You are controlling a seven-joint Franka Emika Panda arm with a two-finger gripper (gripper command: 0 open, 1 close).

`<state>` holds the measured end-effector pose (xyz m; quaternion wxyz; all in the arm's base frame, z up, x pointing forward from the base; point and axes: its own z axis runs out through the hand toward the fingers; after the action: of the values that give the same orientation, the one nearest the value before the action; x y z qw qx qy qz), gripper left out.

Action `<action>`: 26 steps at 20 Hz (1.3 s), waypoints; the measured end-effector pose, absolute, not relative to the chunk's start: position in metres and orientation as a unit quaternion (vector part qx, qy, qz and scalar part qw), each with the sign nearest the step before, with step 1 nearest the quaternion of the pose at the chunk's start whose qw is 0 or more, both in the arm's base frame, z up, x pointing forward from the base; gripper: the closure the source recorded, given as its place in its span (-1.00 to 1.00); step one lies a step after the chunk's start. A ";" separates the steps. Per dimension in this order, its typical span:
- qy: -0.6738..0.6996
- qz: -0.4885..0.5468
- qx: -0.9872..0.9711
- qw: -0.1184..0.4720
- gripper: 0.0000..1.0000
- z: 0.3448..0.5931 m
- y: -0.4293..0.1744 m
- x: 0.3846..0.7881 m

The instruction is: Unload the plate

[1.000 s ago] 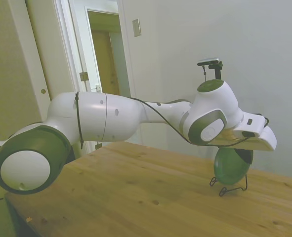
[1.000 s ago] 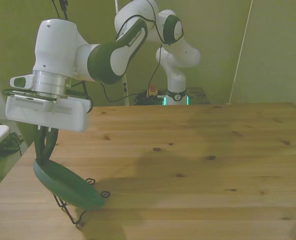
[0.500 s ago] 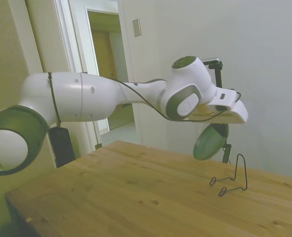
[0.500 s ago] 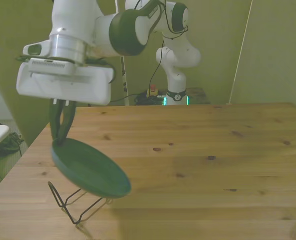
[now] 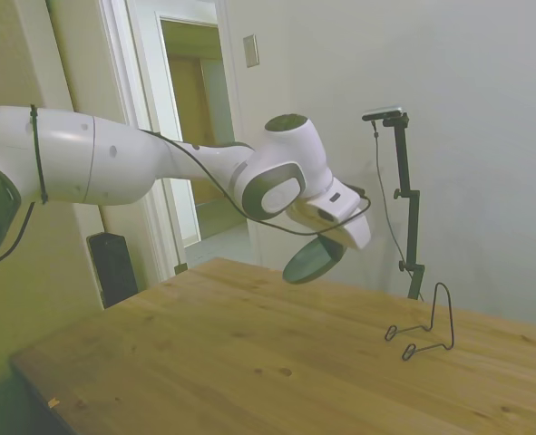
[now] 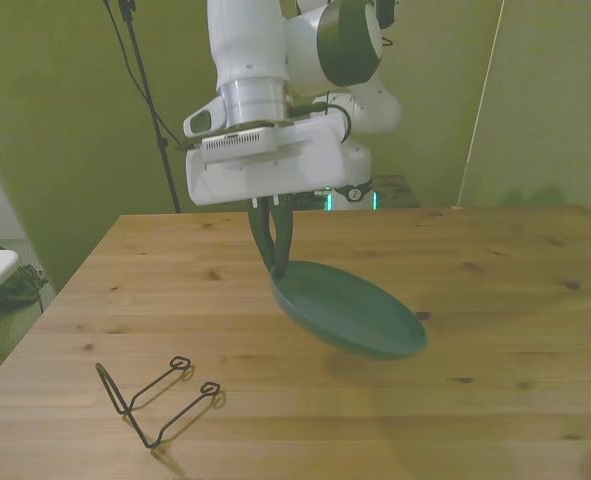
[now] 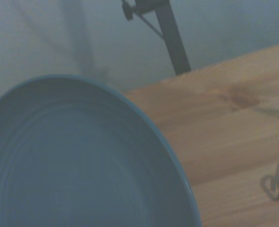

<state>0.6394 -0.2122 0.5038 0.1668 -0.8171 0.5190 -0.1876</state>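
The plate is seen as a small, round, dark green dish, smooth and shallow, with a low raised rim (faint concentric rings are visible on its inner face in the wrist view). It is held in the air by its rim, tilted, well clear of the wooden surface. In the side view it is shown above the surface's far part.

plate lifted off wire stand | carried toward table middle, airborne | stand now bare
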 end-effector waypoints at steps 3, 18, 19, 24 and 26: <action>0.534 -0.151 -0.812 0.182 1.00 0.471 -0.218 0.629; 0.553 -0.082 -0.815 0.153 -1.00 0.364 -0.263 0.610; 0.552 -0.082 -0.815 0.153 -1.00 0.364 -0.263 0.610; 0.549 -0.084 -0.817 0.152 -1.00 0.364 -0.265 0.609; 0.548 -0.084 -0.818 0.152 -1.00 0.365 -0.265 0.609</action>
<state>0.6093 -0.2646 0.3649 0.1518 -0.8184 0.5478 -0.0844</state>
